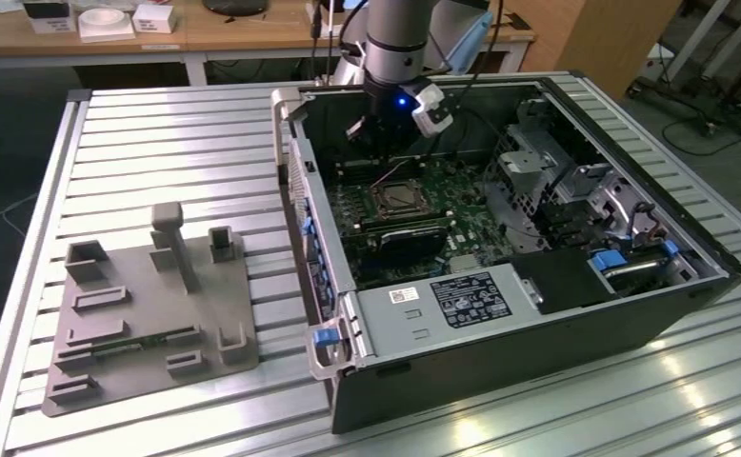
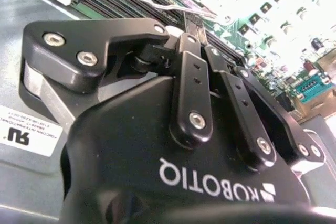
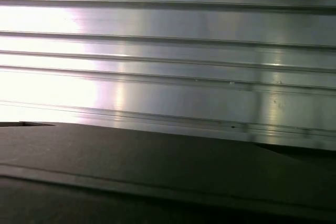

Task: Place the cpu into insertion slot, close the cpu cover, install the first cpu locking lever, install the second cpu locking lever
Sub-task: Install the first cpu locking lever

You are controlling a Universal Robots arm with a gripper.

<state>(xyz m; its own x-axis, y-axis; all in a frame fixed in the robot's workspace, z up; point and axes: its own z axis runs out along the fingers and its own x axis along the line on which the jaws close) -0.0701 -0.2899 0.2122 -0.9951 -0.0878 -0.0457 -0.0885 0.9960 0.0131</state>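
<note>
Robotics lab or test workshop. Open computer case [image 1: 472,352], motherboard [image 1: 453,205] exposed, lies on slatted aluminium table [image 1: 168,143]. Robot arm [image 1: 403,29] hangs over case. Grey moulded fixture block [image 1: 142,314] beside case, on exterior view's left. Wooden desk [image 1: 192,33] with small white boxes [image 1: 104,21] behind case; loose cables [image 1: 708,133] on floor beyond it.

Bright room light; strong glare on aluminium table [image 3: 79,82] (circuit board [image 2: 286,11] blown white); shadow inside computer case [image 1: 339,129].

Exterior view: high, angled down on case [image 1: 498,371] and table [image 1: 168,143]. Second wrist view: tight behind gripper [image 2: 202,35], facing the case's board [image 2: 302,85]. First wrist view: low, close, across the same table.
</note>
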